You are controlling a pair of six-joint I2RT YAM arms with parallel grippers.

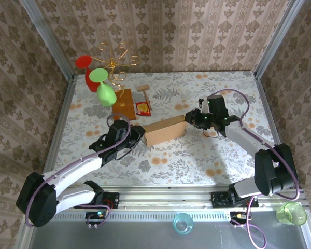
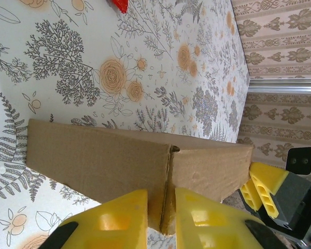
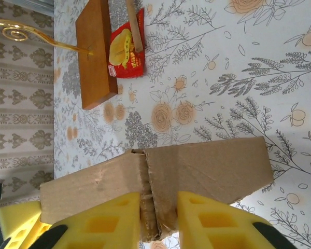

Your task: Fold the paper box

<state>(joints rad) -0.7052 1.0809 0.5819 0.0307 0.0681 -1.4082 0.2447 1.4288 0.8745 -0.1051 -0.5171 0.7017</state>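
**A:** Which step is being worked on?

**B:** The paper box (image 1: 165, 132) is being held near the middle of the table (image 1: 207, 155), between the 2 arms. It is being gripped at both ends. The left gripper (image 2: 160, 207) is being pressed onto the cardboard at a crease, with the sheet pinched between its yellow fingers. The right gripper (image 3: 158, 212) is being clamped the same way on a doubled edge at the far end. A wall fold is judged to be in hand, and the box is not yet being closed into a finished shape.

**A:** What is being asked of the next move?

**B:** Probably the 2 ends are to be turned or pushed toward each other so the creases are bent squarely. Both pinches should be kept firm, since corrugated board is likely to spring back.

**A:** What else is being seen nearby?

**B:** A wooden board (image 1: 123, 104) with a gold wire stand (image 1: 114, 65) is lying just beyond the box, and a red packet (image 1: 143, 108) is lying beside it. A green glass (image 1: 104, 88) and a red glass (image 1: 88, 70) are being carried on the stand. The board and packet are judged close enough to be struck if the box is swung away from the arms.
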